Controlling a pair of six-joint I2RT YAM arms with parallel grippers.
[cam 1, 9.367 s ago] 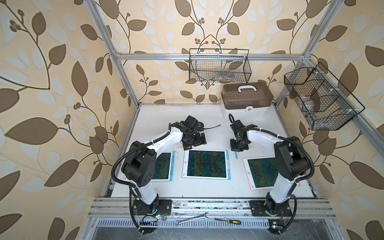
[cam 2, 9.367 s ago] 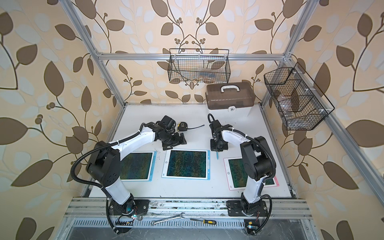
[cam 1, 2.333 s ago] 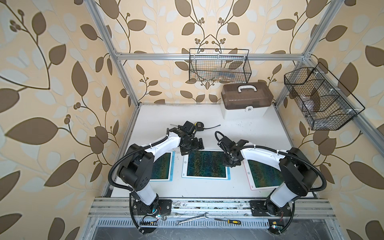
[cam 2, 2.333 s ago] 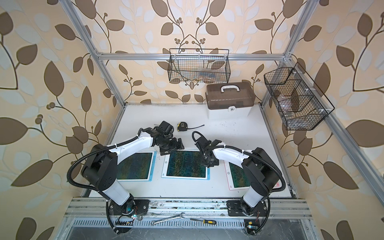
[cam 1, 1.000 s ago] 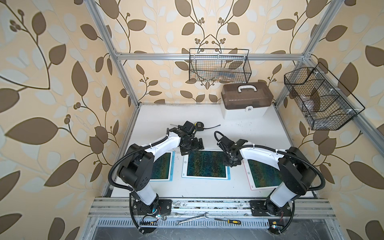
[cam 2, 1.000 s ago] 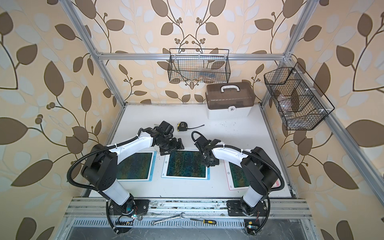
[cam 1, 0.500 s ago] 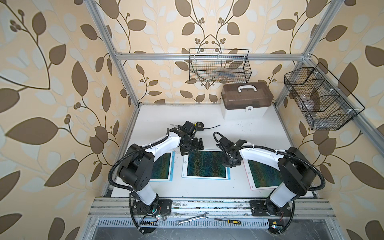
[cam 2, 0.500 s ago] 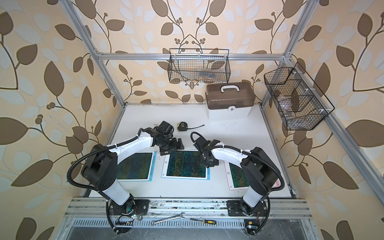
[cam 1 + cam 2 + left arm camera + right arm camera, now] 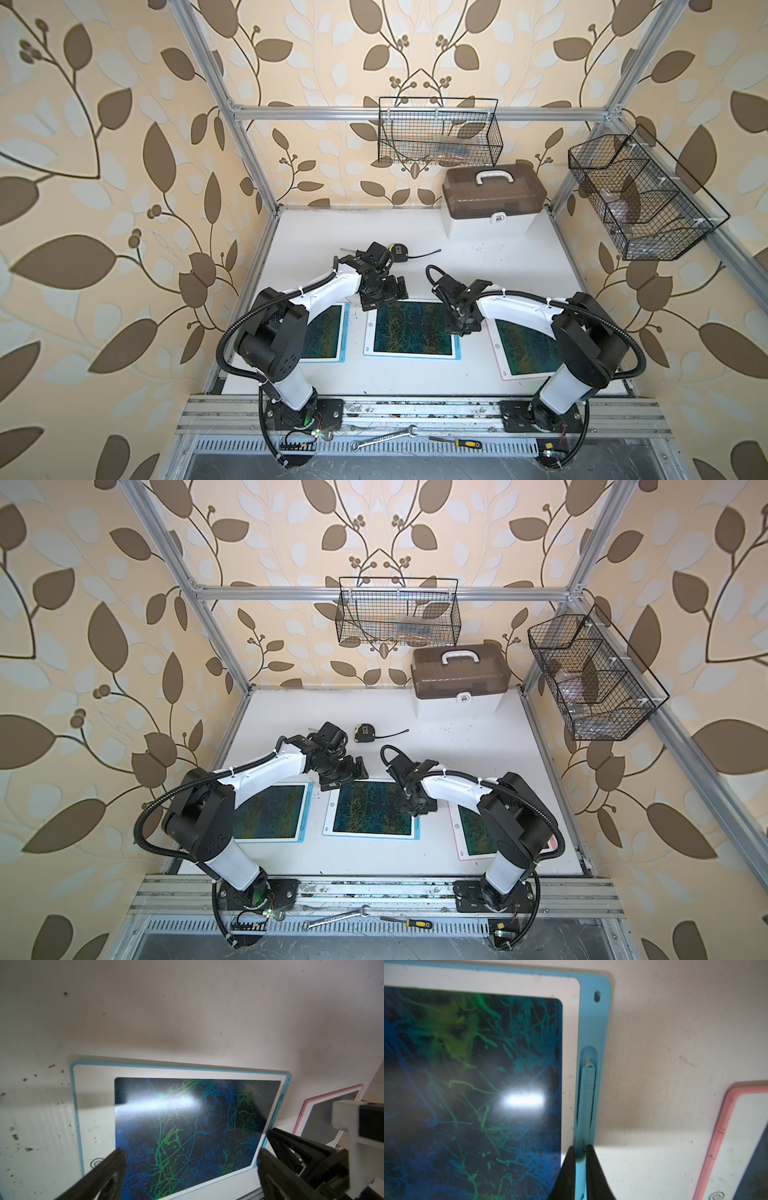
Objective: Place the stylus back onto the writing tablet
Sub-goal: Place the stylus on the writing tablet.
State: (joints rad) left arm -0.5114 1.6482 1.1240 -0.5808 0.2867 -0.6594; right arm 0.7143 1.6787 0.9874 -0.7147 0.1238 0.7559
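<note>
The middle writing tablet point(image 9: 411, 328), blue-framed with a dark scribbled screen, lies flat on the white table. A light blue stylus point(image 9: 587, 1088) lies lengthwise along the slot in the tablet's blue side rim point(image 9: 604, 1022). My right gripper point(image 9: 579, 1147) is shut on the stylus near one end, with a black finger on either side. In both top views the right gripper point(image 9: 459, 330) point(image 9: 417, 808) hangs over the tablet's right edge. My left gripper point(image 9: 384, 296) is open over the tablet's far edge and holds nothing. In the left wrist view the left gripper point(image 9: 192, 1154) spans the screen point(image 9: 187, 1122).
A second blue tablet point(image 9: 328, 332) lies to the left and a pink-framed one point(image 9: 523, 349) to the right. A tape measure point(image 9: 397, 249) sits behind the left arm. A brown-lidded box point(image 9: 492, 199) stands at the back right. Wire baskets point(image 9: 440, 133) hang on the frame.
The right jaws are shut on the stylus, and the right wrist has crept a little toward the far left. The left arm has not moved.
</note>
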